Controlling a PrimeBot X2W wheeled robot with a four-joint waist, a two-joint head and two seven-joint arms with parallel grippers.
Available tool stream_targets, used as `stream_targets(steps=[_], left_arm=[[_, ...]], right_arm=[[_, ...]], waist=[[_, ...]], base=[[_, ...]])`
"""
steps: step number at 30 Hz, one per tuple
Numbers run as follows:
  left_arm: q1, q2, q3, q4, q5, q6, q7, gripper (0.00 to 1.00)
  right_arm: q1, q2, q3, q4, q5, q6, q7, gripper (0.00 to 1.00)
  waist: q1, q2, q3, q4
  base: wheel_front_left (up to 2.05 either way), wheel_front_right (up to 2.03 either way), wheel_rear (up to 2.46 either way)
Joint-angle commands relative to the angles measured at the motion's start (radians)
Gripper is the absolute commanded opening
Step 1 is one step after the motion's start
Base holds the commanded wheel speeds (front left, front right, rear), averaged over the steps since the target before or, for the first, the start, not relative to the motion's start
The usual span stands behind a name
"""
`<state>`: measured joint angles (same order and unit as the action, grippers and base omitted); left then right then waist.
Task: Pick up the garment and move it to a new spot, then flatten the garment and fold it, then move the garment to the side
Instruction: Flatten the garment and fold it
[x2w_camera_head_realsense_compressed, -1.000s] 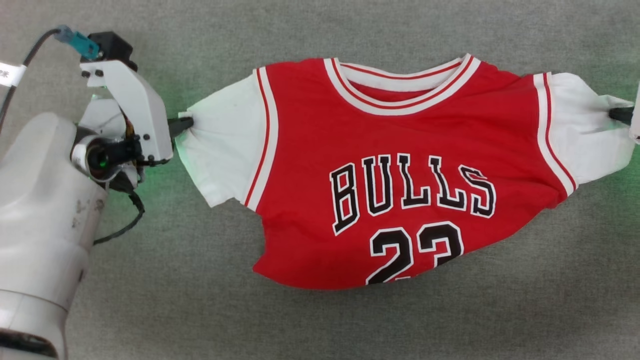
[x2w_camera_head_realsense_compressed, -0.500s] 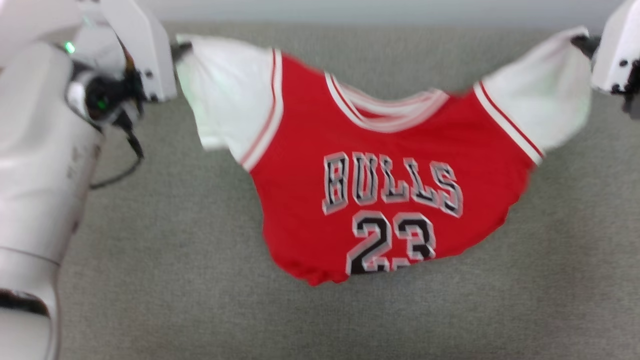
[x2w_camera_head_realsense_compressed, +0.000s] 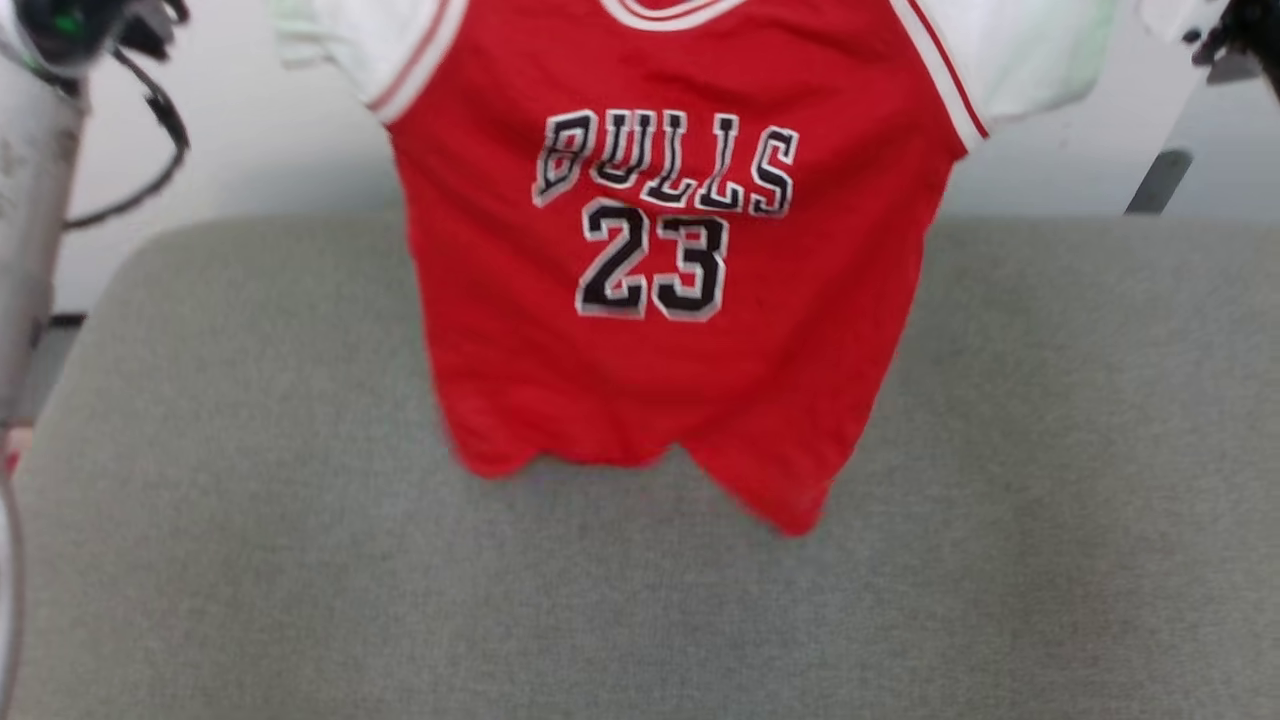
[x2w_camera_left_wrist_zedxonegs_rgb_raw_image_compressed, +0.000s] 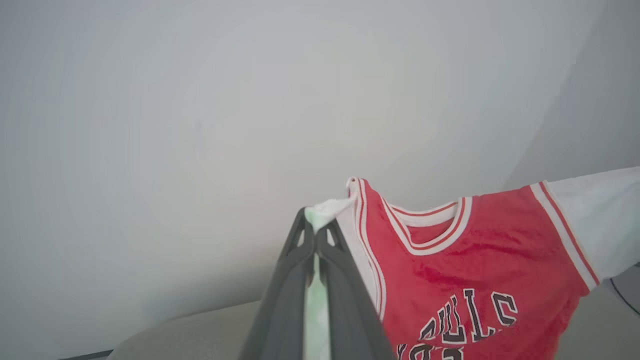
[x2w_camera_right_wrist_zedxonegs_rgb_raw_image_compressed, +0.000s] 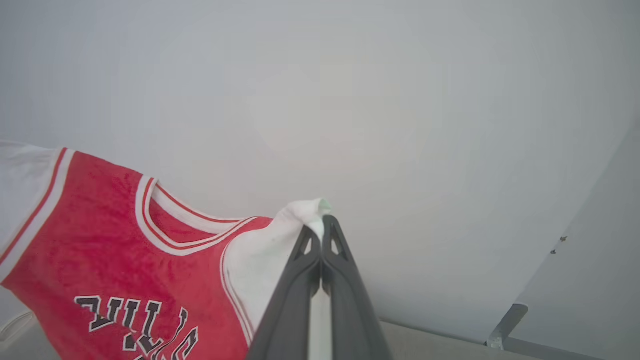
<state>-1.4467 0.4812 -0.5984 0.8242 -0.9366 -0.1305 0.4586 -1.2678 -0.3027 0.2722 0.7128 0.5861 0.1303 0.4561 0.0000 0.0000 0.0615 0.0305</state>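
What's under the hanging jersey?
The grey padded surface lies below the jersey hem. The part of that surface and the pale wall directly behind the cloth is hidden.

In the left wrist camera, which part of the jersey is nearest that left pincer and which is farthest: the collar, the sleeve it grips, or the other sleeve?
1. Gripped white sleeve of the jersey: pinched in the left pincer, at its tips.
2. Striped collar: mid-shirt, to that view's right.
3. Other white sleeve: at the far right edge.
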Motion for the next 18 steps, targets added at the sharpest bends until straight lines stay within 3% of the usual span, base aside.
stream_targets(steps=[1, 11, 18], left_arm=[[-0.025, 0.011, -0.002, -0.003, -0.006, 0.001, 0.004, 0.00], [-0.108, 0.054, -0.033, -0.013, -0.046, 0.001, 0.104, 0.00], [-0.163, 0.057, -0.045, -0.036, -0.054, 0.001, 0.122, 0.00]], right_arm=[[-0.025, -0.003, 0.022, 0.003, 0.025, 0.001, -0.013, 0.00], [-0.110, -0.053, 0.138, -0.019, 0.178, 0.001, 0.006, 0.00], [-0.202, -0.094, 0.157, 0.003, 0.171, 0.001, -0.033, 0.00]], waist=[[0.0000, 0.0000, -0.070, -0.015], [0.0000, 0.0000, -0.080, -0.015], [0.0000, 0.0000, 0.063, -0.019]], base=[[0.00, 0.00, 0.00], [0.00, 0.00, 0.00], [0.00, 0.00, 0.00]])
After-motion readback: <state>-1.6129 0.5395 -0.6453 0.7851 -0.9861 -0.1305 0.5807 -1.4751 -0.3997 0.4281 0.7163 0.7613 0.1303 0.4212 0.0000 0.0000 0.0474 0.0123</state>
